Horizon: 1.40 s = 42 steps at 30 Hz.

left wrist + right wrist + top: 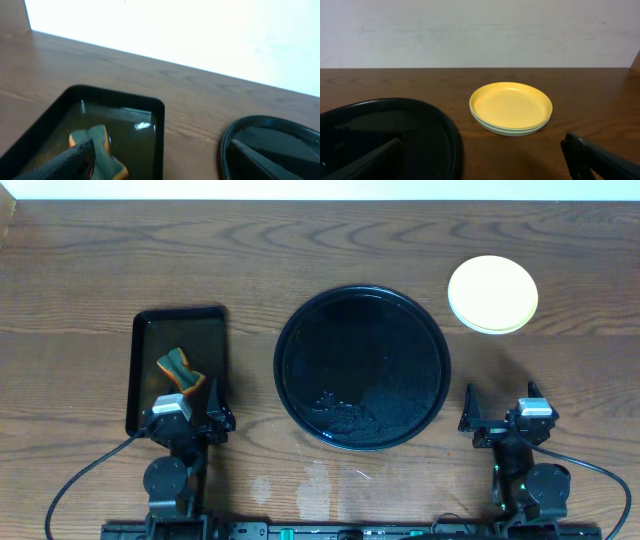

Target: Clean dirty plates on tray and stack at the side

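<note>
Both grippers stand wide open and empty at the near side of the round black tray (362,340).

Left gripper (187,405), fingers spread wide, grips nothing; it hangs over a rectangular black tray (145,370) left of the round one, where an orange-and-green sponge (180,370) lies by one finger, contact unclear. Right gripper (500,402), jaws equally wide, holds nothing at the round tray's near right. Beyond and right of that tray, well apart from it, the plates (511,107) sit stacked on the table (300,250), yellow on top, a mint rim beneath.
</note>
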{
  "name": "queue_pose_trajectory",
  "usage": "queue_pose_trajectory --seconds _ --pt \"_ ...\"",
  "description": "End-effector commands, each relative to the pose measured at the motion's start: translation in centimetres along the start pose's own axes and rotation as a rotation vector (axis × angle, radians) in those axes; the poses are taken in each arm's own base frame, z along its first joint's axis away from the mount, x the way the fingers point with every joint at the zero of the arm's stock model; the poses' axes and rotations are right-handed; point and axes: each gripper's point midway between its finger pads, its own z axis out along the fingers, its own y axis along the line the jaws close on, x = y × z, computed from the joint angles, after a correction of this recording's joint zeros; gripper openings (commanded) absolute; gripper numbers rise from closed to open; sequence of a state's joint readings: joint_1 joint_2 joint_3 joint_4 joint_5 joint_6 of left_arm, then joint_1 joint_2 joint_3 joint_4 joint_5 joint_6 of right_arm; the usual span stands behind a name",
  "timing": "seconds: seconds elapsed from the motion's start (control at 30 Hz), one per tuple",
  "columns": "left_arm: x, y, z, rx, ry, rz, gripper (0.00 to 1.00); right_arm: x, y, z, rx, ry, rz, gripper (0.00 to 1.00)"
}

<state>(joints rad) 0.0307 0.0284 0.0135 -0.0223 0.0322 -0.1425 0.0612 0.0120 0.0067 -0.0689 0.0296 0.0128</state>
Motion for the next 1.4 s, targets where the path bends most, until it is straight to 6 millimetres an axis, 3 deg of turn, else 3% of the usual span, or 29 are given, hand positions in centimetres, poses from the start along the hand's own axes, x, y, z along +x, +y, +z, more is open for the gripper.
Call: queue_pose_trajectory --seconds 0.0,0.7,1.37 --pt "1.07 0.23 -0.09 -0.008 0.032 0.039 0.84 0.02 -0.04 -0.03 0.0 -0.001 -0.01 0.99" --pt "1.14 0.05 -0.09 0.005 0.035 0.144 0.84 0.01 -0.04 -0.03 0.0 -0.001 -0.01 0.99" --pt "1.12 -0.03 -0.08 0.008 0.034 0.117 0.84 0.01 -0.04 -0.03 0.0 -0.001 -0.01 0.99"
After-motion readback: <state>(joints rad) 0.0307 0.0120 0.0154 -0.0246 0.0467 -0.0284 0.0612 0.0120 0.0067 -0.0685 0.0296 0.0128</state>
